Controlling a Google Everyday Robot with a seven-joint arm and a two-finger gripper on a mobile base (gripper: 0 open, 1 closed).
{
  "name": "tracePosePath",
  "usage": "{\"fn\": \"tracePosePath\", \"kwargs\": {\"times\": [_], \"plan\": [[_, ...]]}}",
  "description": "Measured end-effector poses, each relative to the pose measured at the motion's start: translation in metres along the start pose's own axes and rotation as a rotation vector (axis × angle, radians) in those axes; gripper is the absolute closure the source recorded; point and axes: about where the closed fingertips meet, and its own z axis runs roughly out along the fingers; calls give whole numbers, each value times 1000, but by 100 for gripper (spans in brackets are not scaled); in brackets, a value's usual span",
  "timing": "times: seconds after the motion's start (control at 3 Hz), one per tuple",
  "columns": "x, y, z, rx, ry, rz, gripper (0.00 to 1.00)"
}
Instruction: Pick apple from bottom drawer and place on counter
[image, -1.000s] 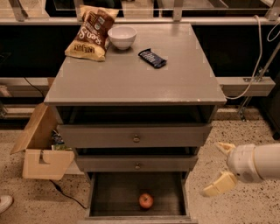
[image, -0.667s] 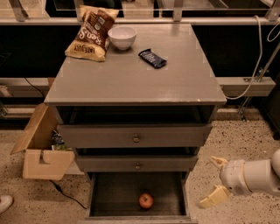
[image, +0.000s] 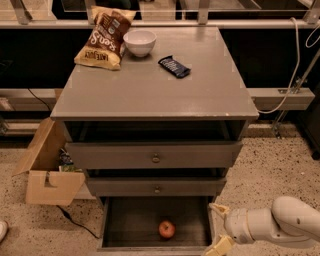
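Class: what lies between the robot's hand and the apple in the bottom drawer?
Camera view: only bare dark floor and the right wall of the grey bottom drawer separate the small red-orange apple from the open two-finger hand, low right.

chip bag (image: 104, 37), wht bowl (image: 140, 42), candy bar (image: 174, 66), cardbd box (image: 47, 172)

The gripper (image: 220, 227) (jaws spread) hovers right of the bottom drawer (image: 130, 222), where 1 apple (image: 167, 229) lies.
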Motion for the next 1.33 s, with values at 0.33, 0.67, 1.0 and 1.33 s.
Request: {"fn": "tracePosePath", "kwargs": {"times": [0.33,0.67,1.0,1.33], "plan": [[3,-1,4,-4,0,-5,0],[23,-6,32,-37,0,-40,0],[70,-19,75,-20,-10,-93,0],[95,-36,99,-35,-54,-123,0]]}}
